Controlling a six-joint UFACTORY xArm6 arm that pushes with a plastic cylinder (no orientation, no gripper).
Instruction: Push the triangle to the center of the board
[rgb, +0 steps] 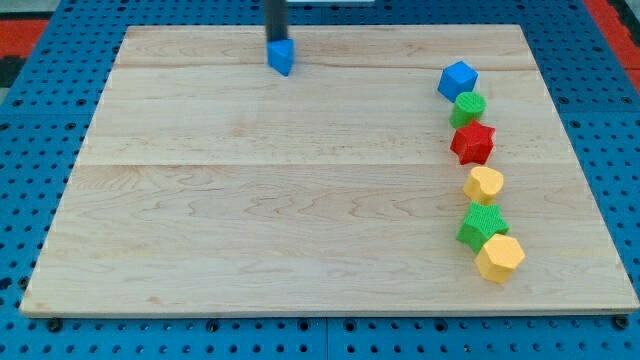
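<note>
A blue triangle block lies on the wooden board near the view's top, left of the middle. My tip is at the end of the dark rod, right at the triangle's top edge, touching or nearly touching it from the view's top side.
A column of blocks runs down the view's right: a blue cube, a green round block, a red star, a yellow heart-like block, a green star, a yellow hexagon. Blue pegboard surrounds the board.
</note>
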